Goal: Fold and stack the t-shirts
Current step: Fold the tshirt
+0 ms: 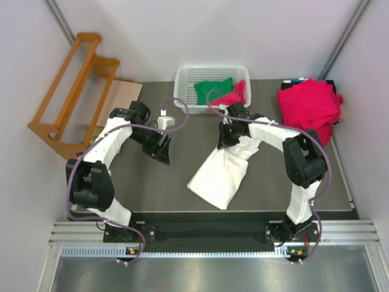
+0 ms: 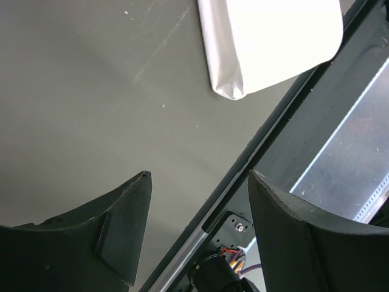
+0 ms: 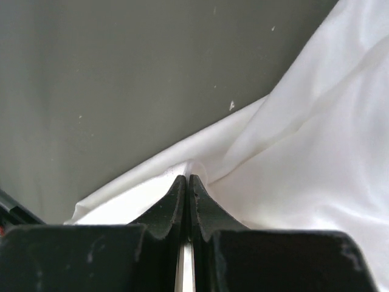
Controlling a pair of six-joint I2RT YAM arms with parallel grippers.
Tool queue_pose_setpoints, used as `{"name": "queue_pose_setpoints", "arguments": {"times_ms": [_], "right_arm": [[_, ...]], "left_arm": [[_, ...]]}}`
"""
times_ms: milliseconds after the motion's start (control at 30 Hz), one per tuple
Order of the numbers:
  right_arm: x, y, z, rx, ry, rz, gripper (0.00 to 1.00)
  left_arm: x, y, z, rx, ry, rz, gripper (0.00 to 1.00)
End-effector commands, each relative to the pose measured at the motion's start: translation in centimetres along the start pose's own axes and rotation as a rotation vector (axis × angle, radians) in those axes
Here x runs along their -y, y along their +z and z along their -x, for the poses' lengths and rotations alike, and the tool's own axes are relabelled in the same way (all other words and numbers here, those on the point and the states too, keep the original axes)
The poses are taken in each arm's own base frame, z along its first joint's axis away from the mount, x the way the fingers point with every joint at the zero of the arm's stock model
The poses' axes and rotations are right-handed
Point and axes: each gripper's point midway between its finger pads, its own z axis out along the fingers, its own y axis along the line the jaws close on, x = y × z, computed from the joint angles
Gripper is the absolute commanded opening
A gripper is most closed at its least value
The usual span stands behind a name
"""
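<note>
The white t-shirt (image 1: 222, 170) lies folded into a long strip on the dark table, running from the right gripper down to the near edge. My right gripper (image 1: 228, 141) is shut on the shirt's far end; in the right wrist view its jaws (image 3: 188, 179) pinch a fold of white cloth (image 3: 304, 140). My left gripper (image 1: 163, 152) is open and empty over bare table left of the shirt; its wrist view (image 2: 197, 176) shows the shirt's near corner (image 2: 267, 42). A pile of crimson-pink t-shirts (image 1: 310, 106) lies at the far right. A green t-shirt (image 1: 213, 91) lies in the basket.
The white lattice basket (image 1: 182, 79) stands at the back middle and also holds a pink shirt (image 1: 237, 94). A wooden rack (image 1: 73, 91) leans at the far left beside a cardboard sheet (image 1: 121, 97). The table's near edge and metal rail (image 2: 340, 134) are close.
</note>
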Motion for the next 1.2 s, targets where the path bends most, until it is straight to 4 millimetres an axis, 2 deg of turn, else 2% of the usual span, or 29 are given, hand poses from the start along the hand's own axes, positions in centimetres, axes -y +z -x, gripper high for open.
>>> {"name": "queue_pose_setpoints", "arguments": {"times_ms": [0, 67, 100, 133, 167, 233, 267, 333, 367, 400, 467, 500, 567, 600, 633, 667, 700, 767, 800, 867, 900, 1000, 1100, 1167], "right_arm": [[1.3, 1.7, 0.3, 0.011, -0.007, -0.029, 0.14], [1.4, 2.0, 0.5, 0.005, -0.007, -0.031, 0.33], [1.5, 2.3, 0.4, -0.002, -0.004, -0.037, 0.37], [1.4, 2.2, 0.9, 0.008, -0.002, -0.040, 0.46], [1.5, 2.1, 0.9, 0.005, 0.000, -0.049, 0.61], [1.5, 1.0, 2.3, 0.051, -0.003, -0.081, 0.72], [1.5, 0.3, 2.6, 0.063, -0.005, -0.098, 0.81], [1.2, -2.7, 5.0, 0.164, -0.017, -0.152, 0.92], [1.2, -3.9, 5.5, 0.185, -0.017, -0.175, 0.98], [0.9, -6.3, 6.7, 0.255, -0.017, -0.204, 0.98], [0.7, -9.1, 7.5, 0.320, -0.003, -0.243, 1.00], [0.5, -11.5, 8.2, 0.386, 0.010, -0.266, 1.00], [0.8, -13.3, 7.2, 0.398, 0.036, -0.303, 0.99], [0.8, -14.7, 6.1, 0.419, 0.055, -0.305, 0.98], [0.5, -15.0, 4.8, 0.406, 0.059, -0.292, 0.97], [-0.8, -16.2, 3.7, 0.417, 0.055, -0.240, 0.93], [-0.4, -15.0, 0.9, 0.357, 0.071, -0.227, 0.93], [-2.4, -14.4, -3.2, 0.263, 0.056, -0.133, 0.92], [-2.0, -12.9, -6.6, 0.174, 0.076, -0.128, 0.92], [-3.9, -11.6, -11.4, 0.043, 0.056, -0.062, 0.92], [-4.5, -10.4, -15.2, -0.052, 0.058, -0.043, 0.92], [-7.4, -9.2, -19.8, -0.158, 0.041, 0.043, 0.91], [-8.3, -8.6, -21.5, -0.202, 0.003, 0.038, 0.87], [-8.4, -8.1, -21.9, -0.217, -0.006, 0.028, 0.85]], "left_arm": [[1.8, -0.3, 0.7, 0.002, 0.049, -0.065, 0.70], [3.1, 0.0, 0.9, -0.016, 0.082, -0.089, 0.70], [3.5, 0.4, 0.8, -0.030, 0.096, -0.096, 0.70], [3.8, 0.8, 0.8, -0.044, 0.108, -0.099, 0.71], [4.6, 1.6, 0.5, -0.074, 0.135, -0.110, 0.71], [5.2, 2.8, 0.3, -0.115, 0.143, -0.129, 0.71], [6.1, 3.6, 0.1, -0.138, 0.160, -0.150, 0.71], [6.6, 4.8, 0.1, -0.158, 0.154, -0.185, 0.71], [7.2, 5.4, 0.1, -0.172, 0.168, -0.195, 0.71], [7.0, 6.1, -0.1, -0.191, 0.157, -0.195, 0.71], [7.1, 7.2, -0.4, -0.212, 0.165, -0.200, 0.71], [6.7, 7.8, -0.7, -0.234, 0.155, -0.204, 0.71], [6.3, 8.5, -1.2, -0.253, 0.146, -0.203, 0.71], [6.0, 8.8, -1.5, -0.266, 0.138, -0.202, 0.71], [5.8, 9.1, -1.9, -0.277, 0.132, -0.198, 0.71], [5.8, 9.2, -2.0, -0.279, 0.130, -0.202, 0.71], [5.9, 9.3, -2.1, -0.278, 0.130, -0.208, 0.71], [5.8, 9.6, -2.5, -0.281, 0.123, -0.215, 0.71], [5.6, 9.8, -2.8, -0.286, 0.117, -0.214, 0.71], [5.4, 10.3, -3.1, -0.304, 0.108, -0.220, 0.71], [5.4, 10.5, -3.2, -0.312, 0.102, -0.223, 0.71], [5.3, 11.0, -3.6, -0.327, 0.084, -0.240, 0.71], [5.4, 11.5, -3.5, -0.319, 0.067, -0.262, 0.71], [5.4, 12.0, -3.6, -0.323, 0.043, -0.273, 0.71]]}}
